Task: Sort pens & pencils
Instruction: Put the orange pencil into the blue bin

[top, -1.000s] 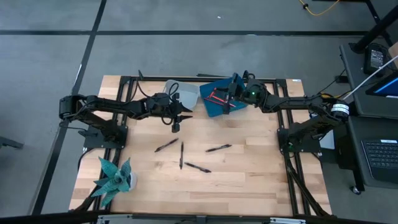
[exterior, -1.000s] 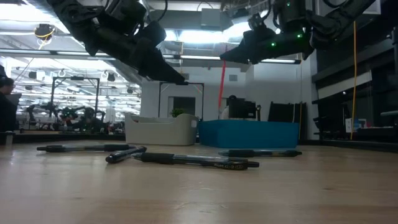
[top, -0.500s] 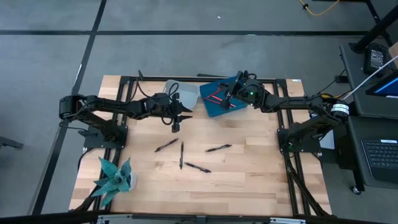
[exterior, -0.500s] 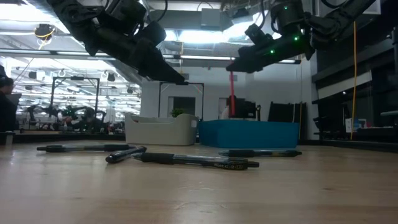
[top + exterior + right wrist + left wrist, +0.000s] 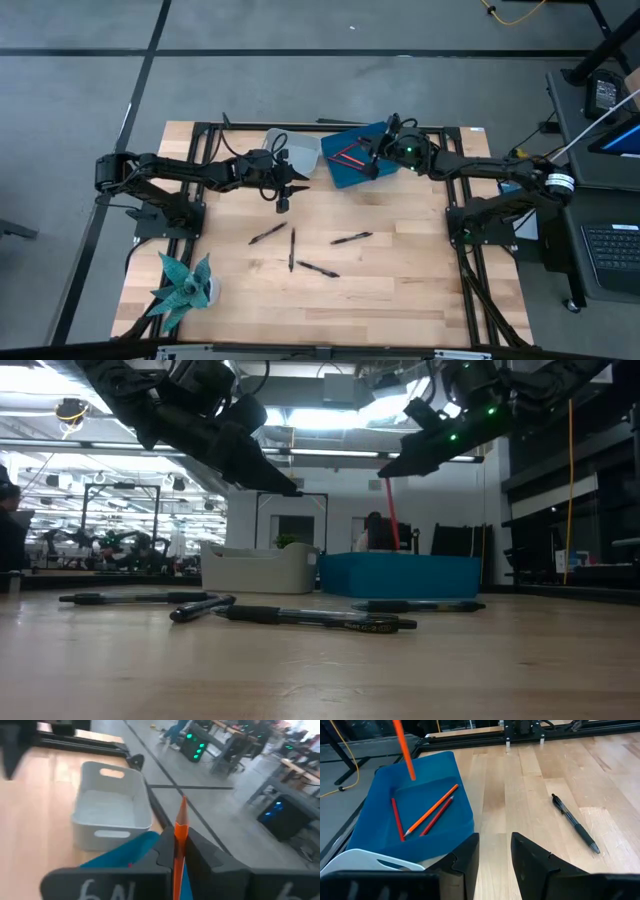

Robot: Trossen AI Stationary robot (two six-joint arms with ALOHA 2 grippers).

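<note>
Holding my right hand over the blue bin, clenched on the fourth of the pencils.
Three pencils already lie in that bin; four pens wait on the counter, the white bin looks unfilled. My left hand hovers released. Overhead, the bin's contents are partly masked.
</note>
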